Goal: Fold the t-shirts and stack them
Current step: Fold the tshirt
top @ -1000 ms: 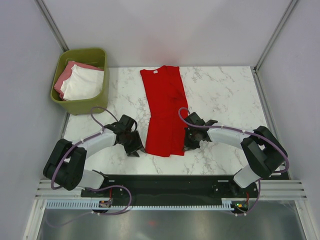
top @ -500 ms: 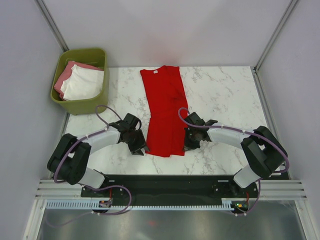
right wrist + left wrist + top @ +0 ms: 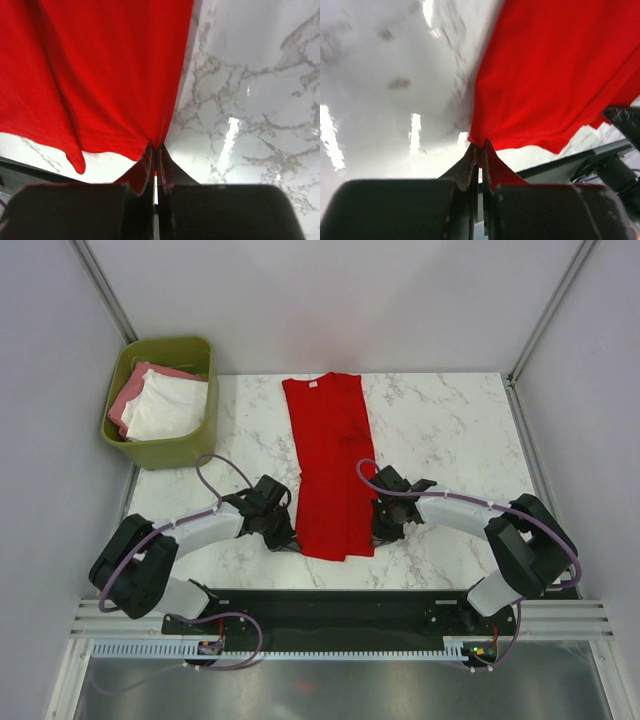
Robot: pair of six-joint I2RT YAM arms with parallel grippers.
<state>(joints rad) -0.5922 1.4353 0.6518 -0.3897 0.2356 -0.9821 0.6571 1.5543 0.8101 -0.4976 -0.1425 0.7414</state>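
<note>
A red t-shirt (image 3: 331, 465), folded lengthwise into a long strip, lies down the middle of the marble table, its white neck label at the far end. My left gripper (image 3: 288, 537) is shut on the near left corner of its hem (image 3: 479, 144). My right gripper (image 3: 375, 533) is shut on the near right corner (image 3: 156, 146). In both wrist views the red cloth (image 3: 555, 75) (image 3: 100, 70) fans out from the pinched jaws. A white t-shirt (image 3: 165, 407) and a pink t-shirt (image 3: 128, 397) lie in the bin.
An olive-green plastic bin (image 3: 196, 352) stands at the table's far left corner. Bare marble (image 3: 450, 430) spreads on both sides of the red strip. The arms' black base rail (image 3: 330, 605) runs along the near edge.
My left gripper has slid right to the hem's near left corner and shut on it. The near end of the red t-shirt has shifted slightly. The right gripper has kept its place.
</note>
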